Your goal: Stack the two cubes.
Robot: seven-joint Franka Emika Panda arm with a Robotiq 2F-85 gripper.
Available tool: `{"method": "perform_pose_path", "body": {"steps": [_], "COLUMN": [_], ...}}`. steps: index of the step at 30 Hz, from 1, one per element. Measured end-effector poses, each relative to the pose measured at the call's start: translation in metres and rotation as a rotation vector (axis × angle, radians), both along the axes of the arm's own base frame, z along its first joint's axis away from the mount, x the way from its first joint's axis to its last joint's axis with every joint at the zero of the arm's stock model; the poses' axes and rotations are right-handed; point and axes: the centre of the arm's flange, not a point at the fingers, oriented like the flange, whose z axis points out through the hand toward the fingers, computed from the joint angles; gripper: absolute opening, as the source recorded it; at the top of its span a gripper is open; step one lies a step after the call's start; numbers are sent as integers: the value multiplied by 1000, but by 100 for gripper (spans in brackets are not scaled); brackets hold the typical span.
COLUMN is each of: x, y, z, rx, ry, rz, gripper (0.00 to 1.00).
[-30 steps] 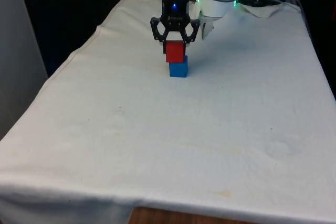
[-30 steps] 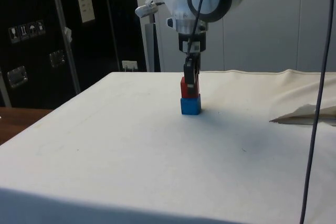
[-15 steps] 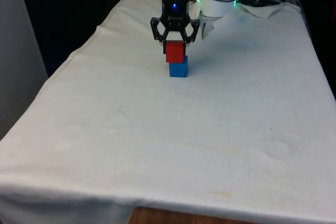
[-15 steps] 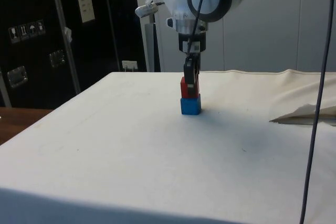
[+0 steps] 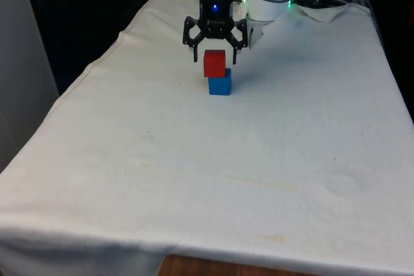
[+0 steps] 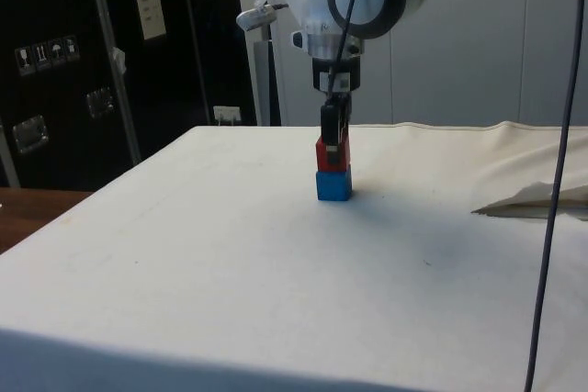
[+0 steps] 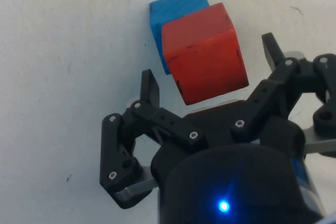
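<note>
A red cube (image 5: 215, 63) rests on top of a blue cube (image 5: 220, 84) on the white cloth, near the table's far end. The stack also appears in the side view, red cube (image 6: 330, 153) over blue cube (image 6: 333, 184), slightly offset. My black gripper (image 5: 214, 55) stands open around the red cube, one finger on each side with a gap to it. From the wrist, the red cube (image 7: 205, 52) sits between the spread fingers (image 7: 150, 89), covering most of the blue cube (image 7: 176, 11).
White cloth (image 5: 213, 159) covers the whole table, with a rumpled fold (image 6: 537, 199) at the side view's right. A dark cable (image 6: 551, 181) hangs down at that side. Dark cabinets (image 6: 73, 71) stand beyond the table's edge.
The fingers have spread apart and let go of the red cube, which stays on the blue one. The arm has not shifted.
</note>
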Motion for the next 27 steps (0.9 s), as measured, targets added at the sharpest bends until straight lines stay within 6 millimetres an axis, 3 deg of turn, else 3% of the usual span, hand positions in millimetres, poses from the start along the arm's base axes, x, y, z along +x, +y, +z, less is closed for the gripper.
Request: {"method": "perform_pose_path", "body": {"steps": [5, 27], "x": [1, 2], "y": [-1, -1], "z": [2, 52], "rx": [0, 33], "ry": [-4, -32], "rz": [-2, -25], "gripper": [100, 100]}}
